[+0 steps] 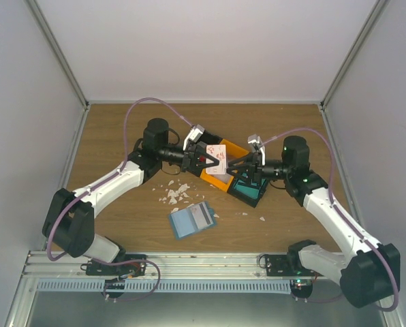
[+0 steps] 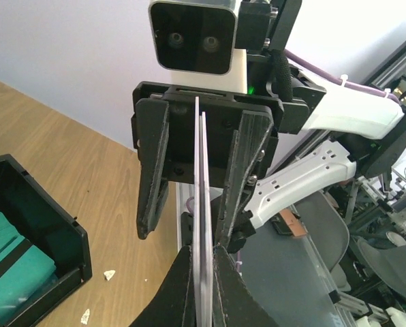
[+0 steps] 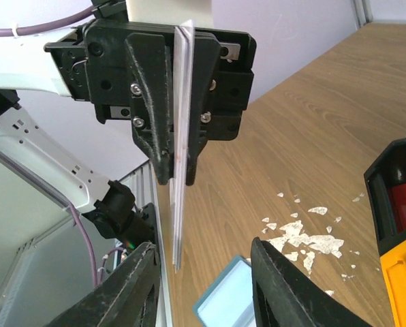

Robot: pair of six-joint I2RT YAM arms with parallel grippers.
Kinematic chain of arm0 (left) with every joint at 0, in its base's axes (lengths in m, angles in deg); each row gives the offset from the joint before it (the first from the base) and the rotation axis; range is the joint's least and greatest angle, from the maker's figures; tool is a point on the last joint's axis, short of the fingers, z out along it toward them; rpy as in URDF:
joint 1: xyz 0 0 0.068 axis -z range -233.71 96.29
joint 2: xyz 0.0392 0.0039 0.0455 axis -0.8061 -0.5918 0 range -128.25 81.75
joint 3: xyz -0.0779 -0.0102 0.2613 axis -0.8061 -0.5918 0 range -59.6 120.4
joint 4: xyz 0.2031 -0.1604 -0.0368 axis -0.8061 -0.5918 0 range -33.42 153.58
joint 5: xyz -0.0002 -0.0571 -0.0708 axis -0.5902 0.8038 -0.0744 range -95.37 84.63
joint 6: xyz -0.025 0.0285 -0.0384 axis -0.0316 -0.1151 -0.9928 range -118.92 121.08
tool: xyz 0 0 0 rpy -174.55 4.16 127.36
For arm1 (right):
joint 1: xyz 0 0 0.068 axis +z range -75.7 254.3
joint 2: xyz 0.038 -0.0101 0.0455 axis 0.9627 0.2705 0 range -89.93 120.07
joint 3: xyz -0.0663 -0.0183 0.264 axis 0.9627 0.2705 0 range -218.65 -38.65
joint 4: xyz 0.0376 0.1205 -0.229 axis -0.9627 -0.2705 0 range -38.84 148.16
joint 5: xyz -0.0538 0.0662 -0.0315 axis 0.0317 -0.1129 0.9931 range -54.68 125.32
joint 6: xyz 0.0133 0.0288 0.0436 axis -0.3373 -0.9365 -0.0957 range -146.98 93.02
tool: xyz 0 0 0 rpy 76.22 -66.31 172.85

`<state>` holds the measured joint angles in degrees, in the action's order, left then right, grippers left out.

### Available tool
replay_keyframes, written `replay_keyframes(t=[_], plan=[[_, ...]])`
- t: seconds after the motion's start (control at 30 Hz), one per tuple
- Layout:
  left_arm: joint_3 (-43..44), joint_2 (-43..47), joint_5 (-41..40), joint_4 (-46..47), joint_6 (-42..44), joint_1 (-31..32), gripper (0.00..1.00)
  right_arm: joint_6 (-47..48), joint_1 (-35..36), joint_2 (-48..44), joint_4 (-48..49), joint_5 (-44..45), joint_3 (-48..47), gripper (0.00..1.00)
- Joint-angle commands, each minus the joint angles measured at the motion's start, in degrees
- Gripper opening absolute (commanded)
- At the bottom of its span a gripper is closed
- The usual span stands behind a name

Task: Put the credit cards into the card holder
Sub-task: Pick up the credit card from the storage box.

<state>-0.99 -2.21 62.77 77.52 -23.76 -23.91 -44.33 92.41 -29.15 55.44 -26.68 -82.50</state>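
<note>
your left gripper (image 1: 207, 161) is pinched tight on the credit cards (image 1: 218, 158), held on edge in the air. right gripper (image 1: 238, 164) faces it with fingers spread either side of the cards, not touching. card holder (image 1: 192, 220) lies open on the table (image 1: 291, 225), well apart. can't tell if a card is in it already. handover and inserting look left to do.

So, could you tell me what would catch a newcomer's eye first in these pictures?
Above the middle of the table the two arms meet nose to nose: the left jaws pinch the thin credit cards, and the right jaws stand open on either side of them. Nearer the arms' bases, the blue card holder lies open on the wood, with white scraps scattered just beyond it.
</note>
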Motion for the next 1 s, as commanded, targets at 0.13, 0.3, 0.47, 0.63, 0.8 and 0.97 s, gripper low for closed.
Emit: replay_keyframes(t=[0.13,0.3,0.47,0.63,0.8,0.97], plan=[[-0.6,1.0,1.9,2.7,0.8,0.4,0.00,1.0,0.7,1.5,-1.2,-0.1,-2.1,0.34],[-0.5,0.9,2.5,2.8,0.8,0.7,0.00,1.2,0.9,2.1,-1.8,0.5,-2.4,0.31],[-0.4,0.9,3.3,3.0,0.8,0.9,0.00,1.4,0.9,2.7,-2.6,1.3,-2.6,0.24],[-0.3,0.6,4.6,3.8,-0.1,1.3,0.00,1.3,1.1,3.4,-2.6,1.6,-2.7,0.19],[-0.3,-0.2,5.1,5.1,-1.4,1.9,0.00,1.0,1.2,3.6,-2.4,1.8,-3.0,0.16],[0.2,-1.8,3.7,5.8,-3.2,2.4,0.00,0.1,1.9,3.9,-1.6,1.1,-3.2,0.19]])
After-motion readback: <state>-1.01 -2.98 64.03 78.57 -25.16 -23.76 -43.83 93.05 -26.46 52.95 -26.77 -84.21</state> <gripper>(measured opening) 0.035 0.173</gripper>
